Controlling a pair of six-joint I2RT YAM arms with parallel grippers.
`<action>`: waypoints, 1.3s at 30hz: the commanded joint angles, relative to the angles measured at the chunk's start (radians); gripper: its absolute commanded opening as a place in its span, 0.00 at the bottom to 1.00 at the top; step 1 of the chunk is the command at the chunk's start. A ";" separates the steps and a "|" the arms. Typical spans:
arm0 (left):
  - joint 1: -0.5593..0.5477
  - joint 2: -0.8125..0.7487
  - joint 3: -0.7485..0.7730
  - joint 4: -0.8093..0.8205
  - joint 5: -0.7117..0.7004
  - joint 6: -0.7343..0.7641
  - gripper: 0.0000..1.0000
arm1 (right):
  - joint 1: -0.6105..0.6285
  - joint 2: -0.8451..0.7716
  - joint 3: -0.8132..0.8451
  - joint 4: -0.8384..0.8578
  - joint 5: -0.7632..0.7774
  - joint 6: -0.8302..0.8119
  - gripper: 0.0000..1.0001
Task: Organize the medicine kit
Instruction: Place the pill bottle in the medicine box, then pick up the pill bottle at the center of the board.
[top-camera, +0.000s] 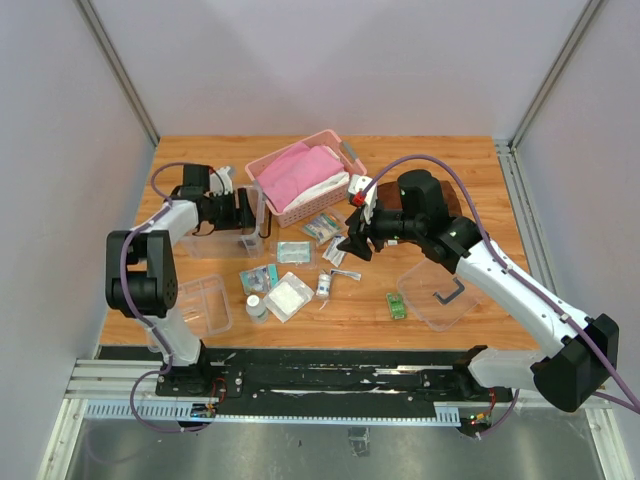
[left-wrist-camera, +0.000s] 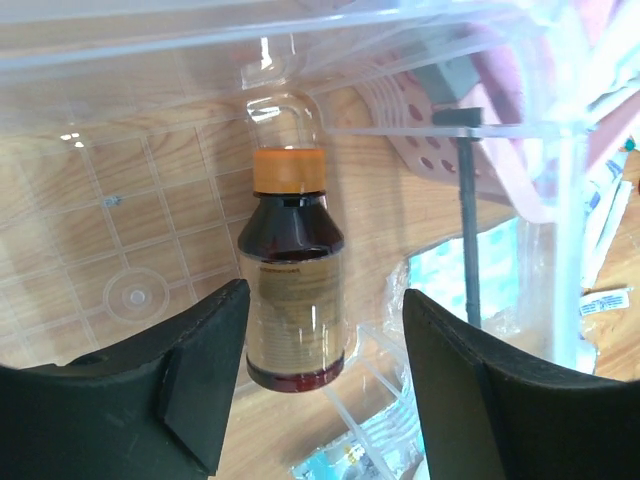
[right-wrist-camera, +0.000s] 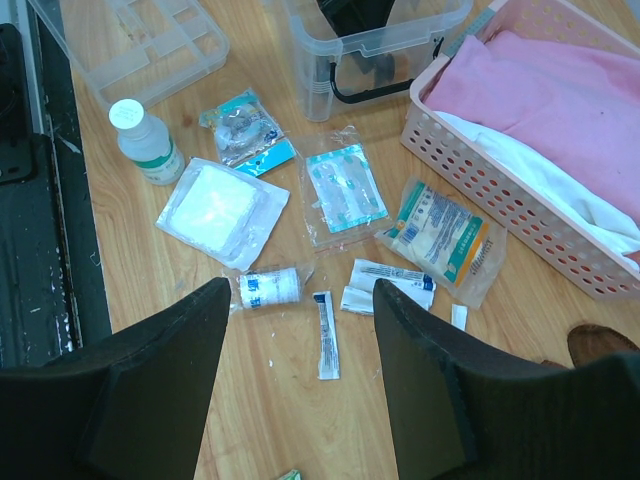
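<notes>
The medicine kit's clear box (top-camera: 215, 247) stands at the left of the table. My left gripper (top-camera: 250, 212) reaches into it. In the left wrist view the gripper (left-wrist-camera: 322, 300) is open, with a dark brown bottle (left-wrist-camera: 295, 290) with an orange cap lying on the box floor between its fingers, not pinched. My right gripper (top-camera: 355, 245) hovers open and empty over loose packets. In the right wrist view it (right-wrist-camera: 300, 300) is above a thin sachet (right-wrist-camera: 327, 333) and a small white roll (right-wrist-camera: 270, 287). The divided tray (top-camera: 203, 303) and the lid with dark handle (top-camera: 430, 300) lie apart near the front.
A pink slatted basket (top-camera: 300, 185) with pink cloth stands behind the packets. A white bottle (top-camera: 256, 306), a gauze pack (top-camera: 288, 296), teal packets (top-camera: 293, 252) and a small green box (top-camera: 397, 305) lie mid-table. The box wall (left-wrist-camera: 400, 60) surrounds the left gripper.
</notes>
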 joint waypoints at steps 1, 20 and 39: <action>0.006 -0.094 -0.020 0.038 -0.031 0.024 0.68 | -0.026 0.004 -0.012 0.020 0.021 -0.015 0.61; 0.005 -0.664 -0.224 0.121 -0.077 0.345 0.85 | -0.026 0.005 -0.025 0.032 0.033 -0.027 0.61; -0.248 -0.910 -0.351 -0.483 0.196 0.893 0.86 | -0.025 0.025 -0.032 0.033 0.025 -0.038 0.61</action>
